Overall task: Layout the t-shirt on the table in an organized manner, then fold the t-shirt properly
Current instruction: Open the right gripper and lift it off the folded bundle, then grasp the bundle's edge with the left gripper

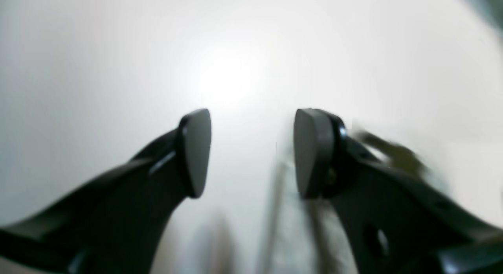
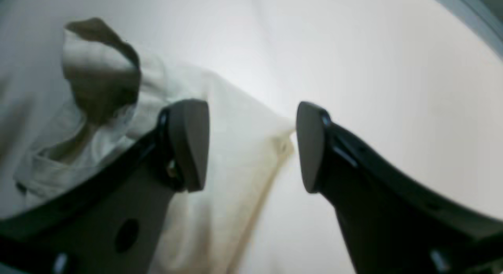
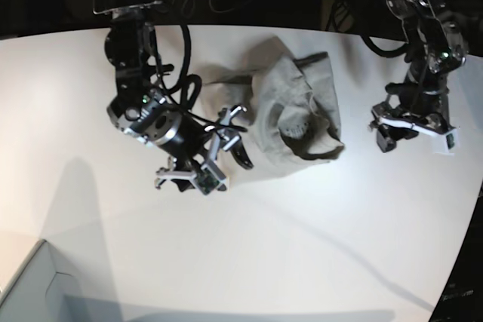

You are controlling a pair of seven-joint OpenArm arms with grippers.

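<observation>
Both tools stand part open and empty: right tool (image 2: 251, 148) over a t-shirt (image 3: 298, 115) edge, left tool (image 1: 251, 152) above bare surface (image 3: 317, 246). Risk: closing on stacked layers of the crumpled cloth would drag it bunched, not flat.

Crumpled beige-grey t-shirt (image 3: 294, 107), seemingly bunched, on white table (image 3: 302, 246)

Wrist views blurred; glare on table (image 1: 226, 79); base view sharp.

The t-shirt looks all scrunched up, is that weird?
Yes. The t-shirt lies in a crumpled heap on the table, bunched and folded over itself instead of spread flat. No sleeve or collar can be made out clearly. The right claw, open, sits at its edge; the left claw, also open, holds nothing.
</observation>
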